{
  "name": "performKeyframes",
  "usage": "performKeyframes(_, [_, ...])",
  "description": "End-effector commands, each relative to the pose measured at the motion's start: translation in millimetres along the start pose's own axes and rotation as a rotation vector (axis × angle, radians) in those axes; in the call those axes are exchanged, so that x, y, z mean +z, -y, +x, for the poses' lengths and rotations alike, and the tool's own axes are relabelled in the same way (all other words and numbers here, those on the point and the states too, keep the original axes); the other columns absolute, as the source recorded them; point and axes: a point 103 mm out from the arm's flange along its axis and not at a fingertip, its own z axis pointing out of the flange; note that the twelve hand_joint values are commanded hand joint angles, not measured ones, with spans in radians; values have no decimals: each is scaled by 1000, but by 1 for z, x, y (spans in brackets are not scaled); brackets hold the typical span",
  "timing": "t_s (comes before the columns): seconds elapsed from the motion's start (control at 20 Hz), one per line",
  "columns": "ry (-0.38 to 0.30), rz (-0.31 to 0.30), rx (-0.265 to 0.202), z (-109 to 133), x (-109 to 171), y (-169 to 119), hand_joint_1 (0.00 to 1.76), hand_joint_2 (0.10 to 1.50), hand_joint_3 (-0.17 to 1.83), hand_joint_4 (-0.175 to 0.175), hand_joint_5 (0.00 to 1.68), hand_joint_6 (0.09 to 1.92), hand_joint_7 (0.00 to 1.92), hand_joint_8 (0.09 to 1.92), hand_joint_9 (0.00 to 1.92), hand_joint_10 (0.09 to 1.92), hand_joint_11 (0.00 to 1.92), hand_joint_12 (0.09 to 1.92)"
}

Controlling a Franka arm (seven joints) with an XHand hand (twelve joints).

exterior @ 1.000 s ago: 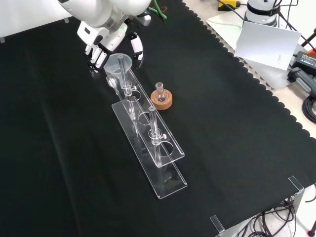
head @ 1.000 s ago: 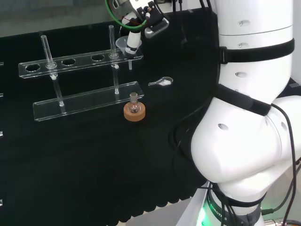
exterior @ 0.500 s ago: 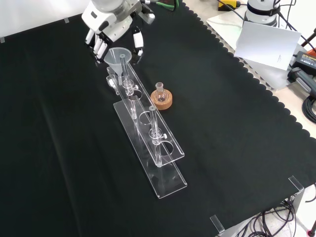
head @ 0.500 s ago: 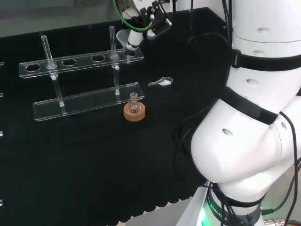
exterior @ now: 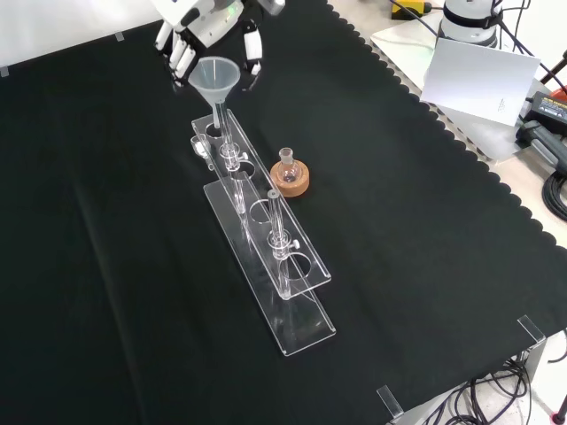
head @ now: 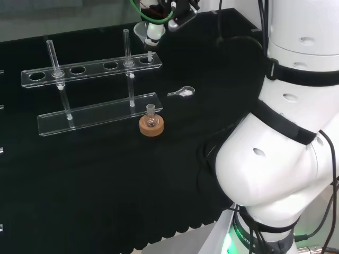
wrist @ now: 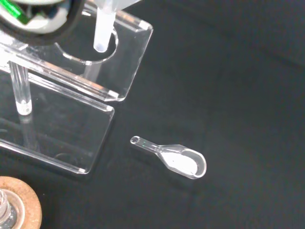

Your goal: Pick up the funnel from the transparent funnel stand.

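In the front view we see the hand [exterior: 197, 19] at about 11 o'clock on the cloth, its fingers [exterior: 252, 49] curled around the rim of the clear funnel [exterior: 213, 78], so it is clamped on the funnel. The funnel's cone sits just below the fingers, and its stem points down over the end hole of the transparent funnel stand [exterior: 266, 257]; in the wrist view the stem tip [wrist: 102, 40] hangs above that round hole, lifted out of it rather than seated. The stand is a 2-tier clear rack running from 11 o'clock toward 5 o'clock in the front view, with 2 upright glass tubes [exterior: 276, 232] standing in it. In the head view the hand [head: 159, 18] appears at 12 o'clock, over the right end of the rack's upper shelf [head: 90, 70]. A small flask [exterior: 286, 165] sits upright in a cork ring [exterior: 291, 181], just beside the rack at its 3 o'clock side in the front view (touching or not, we cannot tell). A small clear scoop [wrist: 174, 158] lies flat on the black bench [exterior: 425, 230], near the rack's end but apart from it.
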Motion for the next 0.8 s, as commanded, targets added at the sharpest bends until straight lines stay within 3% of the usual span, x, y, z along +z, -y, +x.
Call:
performKeyframes(0.05, [40,-20,48,-3,-24,39,849,692,634,21,738,763,639,619,1001,415,520,1273])
performKeyframes(0.3, [53,-31,84,2,-31,71,847,691,638,20,733,771,639,621,1000,415,523,1272])
performKeyframes(0.6, [59,-6,112,16,-19,98,844,692,643,20,732,779,638,622,998,415,525,1271])
performKeyframes(0.8, [16,-13,118,23,-16,113,844,691,645,20,731,783,635,623,997,415,527,1270])
